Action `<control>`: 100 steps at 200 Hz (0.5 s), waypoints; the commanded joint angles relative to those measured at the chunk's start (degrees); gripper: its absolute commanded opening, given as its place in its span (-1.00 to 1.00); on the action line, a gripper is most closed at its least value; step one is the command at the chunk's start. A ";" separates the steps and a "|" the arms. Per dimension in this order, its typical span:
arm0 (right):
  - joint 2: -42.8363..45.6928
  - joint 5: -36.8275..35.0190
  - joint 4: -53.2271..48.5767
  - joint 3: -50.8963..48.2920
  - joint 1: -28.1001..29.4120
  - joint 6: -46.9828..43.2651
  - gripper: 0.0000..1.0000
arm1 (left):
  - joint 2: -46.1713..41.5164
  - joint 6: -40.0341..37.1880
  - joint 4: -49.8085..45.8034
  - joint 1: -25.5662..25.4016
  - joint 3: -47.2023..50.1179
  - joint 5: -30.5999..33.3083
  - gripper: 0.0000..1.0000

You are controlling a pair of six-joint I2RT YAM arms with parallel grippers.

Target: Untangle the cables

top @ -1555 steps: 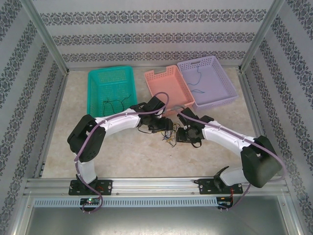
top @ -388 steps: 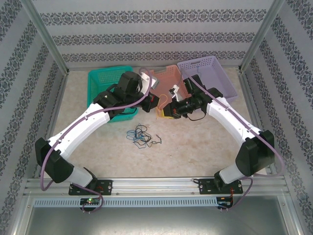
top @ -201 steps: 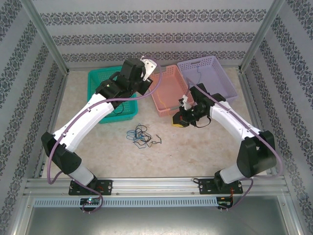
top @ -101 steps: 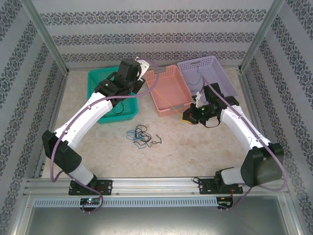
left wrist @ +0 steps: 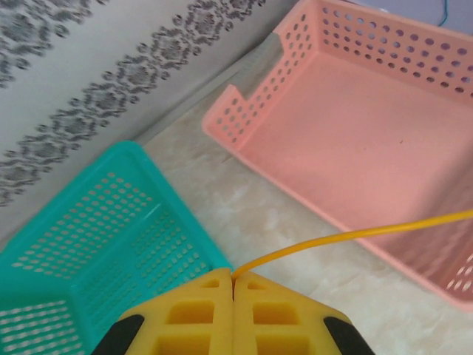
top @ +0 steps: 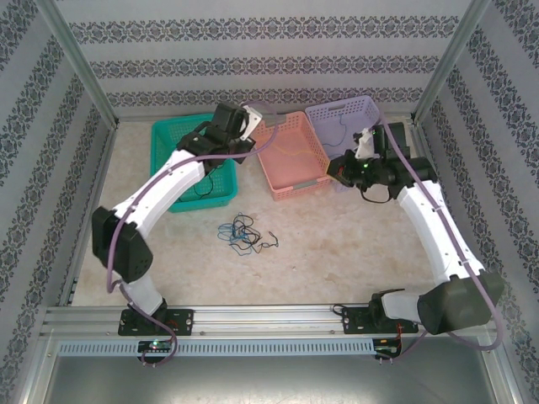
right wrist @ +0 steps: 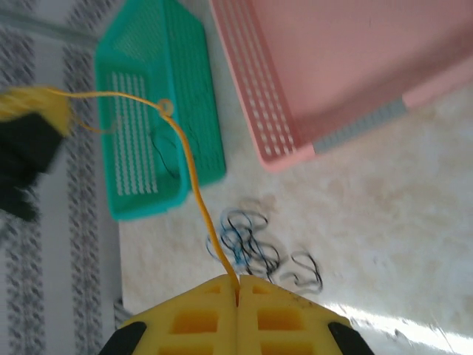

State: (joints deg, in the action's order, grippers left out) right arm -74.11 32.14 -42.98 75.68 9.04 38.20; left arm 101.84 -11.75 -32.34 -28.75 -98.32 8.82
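Tangle (top: 244,233) of thin black and blue cables, loose squiggly loops, on table (top: 337,252) between arms, apart from baskets. Farther back, yellow cable (left wrist: 355,235) strung through air over pink basket (top: 299,187). One end pinched in right gripper (right wrist: 236,287), pads pressed together. Other end pinched in left gripper (left wrist: 233,279), likewise clamped tight, above gap between green basket (top: 156,160) and pink basket. Black strand (top: 200,180) inside green basket. Blue strand (top: 341,133) inside purple basket (top: 337,108), far right.
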 commanded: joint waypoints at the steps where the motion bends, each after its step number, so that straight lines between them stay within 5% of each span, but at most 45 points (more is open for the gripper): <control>1: -2.39 -3.41 3.60 3.33 0.15 5.16 -1.00 | 6.68 6.43 1.83 0.47 -7.83 -2.64 -1.00; 34: -6.02 -7.34 9.29 4.10 1.02 10.19 -1.00 | 18.27 12.82 2.81 1.47 -19.46 -2.10 -0.94; 81: -17.36 -14.80 19.51 13.08 2.48 15.93 -1.00 | 32.47 21.49 -1.09 3.04 -37.65 -8.59 0.09; 100: -24.52 -14.62 22.32 19.42 2.88 17.04 -1.00 | 32.94 23.37 -3.20 3.33 -38.87 -9.78 0.28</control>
State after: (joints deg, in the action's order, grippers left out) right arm -92.07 20.78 -27.81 87.83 11.05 51.77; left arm 134.56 6.11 -32.03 -26.20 -133.78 2.55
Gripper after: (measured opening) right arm 0.059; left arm 0.594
